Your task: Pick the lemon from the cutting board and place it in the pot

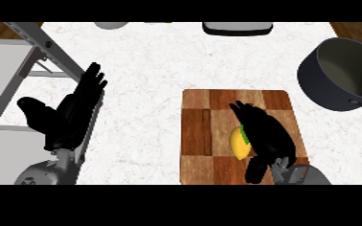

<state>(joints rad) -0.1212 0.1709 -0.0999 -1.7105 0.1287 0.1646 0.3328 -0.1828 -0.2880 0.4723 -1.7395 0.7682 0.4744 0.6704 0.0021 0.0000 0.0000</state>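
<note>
Right hand (267,135) over the lemon. It lies along the fruit from the near side, the black palm covering only its right edge. Cannot tell from up here whether it has closed on the fruit or only rests on top, so I do not count the lemon as gripped.

The small yellow oval lemon (239,146) sits on the brown chequered wooden cutting board (205,124), right of centre, toward the near edge. Most of it shows past my hand, with a speck of green at its far end. The skin looks smooth and it is rounded at both ends, so I judge it will roll if nudged sideways. Coming down from above, not from the side, makes sense.

The board is flat, with blocks of lighter and darker wood and a darker groove down its left half. It lies on the white, faintly marbled tabletop (148,76).

The dark grey round metal pot (318,86) stands at the far right, well apart from the board, mouth open and upward with a paler inside. The carry will go right and away from me.

Left hand (74,110) rests at the left, open, fingers straight and pointing away, holding nothing. Beside it is a grey metal frame (42,43).

Pick not confirmed; placing not yet begun.
</note>
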